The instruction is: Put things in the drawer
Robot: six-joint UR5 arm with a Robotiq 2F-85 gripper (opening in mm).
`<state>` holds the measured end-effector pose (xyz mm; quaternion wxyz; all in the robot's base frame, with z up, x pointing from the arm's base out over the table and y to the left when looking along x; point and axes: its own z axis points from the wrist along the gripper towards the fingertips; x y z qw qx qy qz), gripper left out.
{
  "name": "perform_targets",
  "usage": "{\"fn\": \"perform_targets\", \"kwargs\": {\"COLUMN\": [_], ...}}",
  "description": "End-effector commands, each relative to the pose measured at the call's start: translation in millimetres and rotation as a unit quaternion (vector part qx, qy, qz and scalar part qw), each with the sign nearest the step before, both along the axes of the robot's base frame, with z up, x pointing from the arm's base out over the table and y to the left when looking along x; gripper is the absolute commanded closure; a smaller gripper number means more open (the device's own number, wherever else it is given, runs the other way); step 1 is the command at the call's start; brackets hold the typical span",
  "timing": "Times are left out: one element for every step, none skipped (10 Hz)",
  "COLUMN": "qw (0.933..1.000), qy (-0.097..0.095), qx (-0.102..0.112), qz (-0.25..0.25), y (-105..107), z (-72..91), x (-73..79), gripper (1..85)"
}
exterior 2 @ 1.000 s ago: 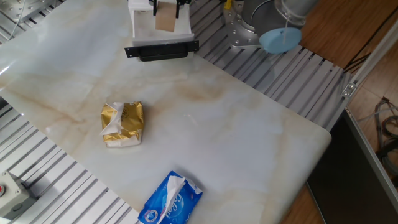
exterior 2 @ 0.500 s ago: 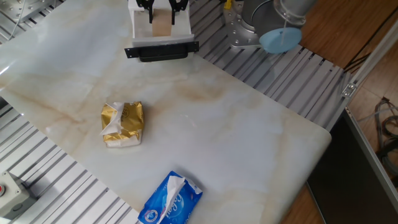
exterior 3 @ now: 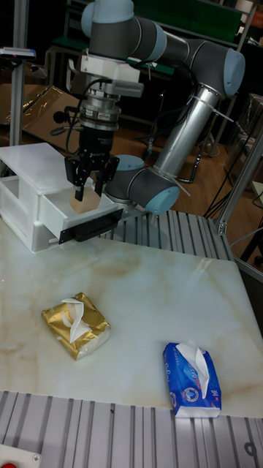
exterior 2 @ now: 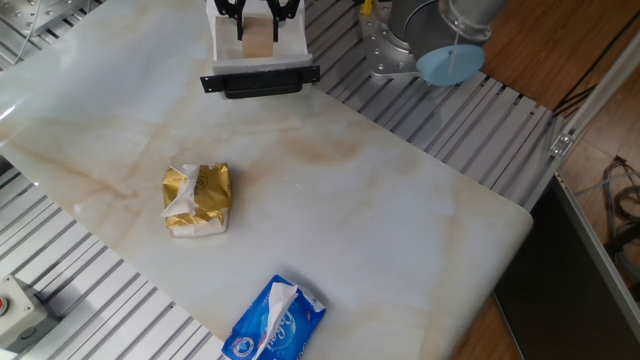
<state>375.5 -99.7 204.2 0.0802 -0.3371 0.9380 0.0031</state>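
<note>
Tall fixed view: my end effector (exterior 3: 88, 191) grips the cube (exterior 3: 82, 194), lowered into the open drawer (exterior 3: 86, 216) at the table's (exterior 3: 153, 292) ten o'clock. Delivery looks nearly done; release and closing the drawer remain.

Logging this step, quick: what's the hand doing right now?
Hand: shut on the wooden cube, holding it low in the open white drawer.
</note>
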Motion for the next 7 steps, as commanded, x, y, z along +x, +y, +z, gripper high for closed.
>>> {"fn": "perform_targets", "kwargs": {"qw": [1.0,1.0,1.0,1.0,0.9999,0.9999,0.9999], "qy": [0.0,0.0,0.0,0.0,0.002,0.002,0.002], "qx": [0.006,0.006,0.006,0.008,0.009,0.008,0.01], "qz": [0.003,0.003,0.004,0.006,0.008,0.009,0.011], "y": [0.5,0.6,0.0,0.0,-0.9,-1.6,-1.7], "z": [-1.3,-1.8,-2.1,-1.9,-1.6,-1.5,-2.0], "x": [0.9,1.4,1.8,2.3,1.8,2.1,3.0], "gripper": [84.7,84.7,84.7,84.7,84.7,84.7,84.7]}}
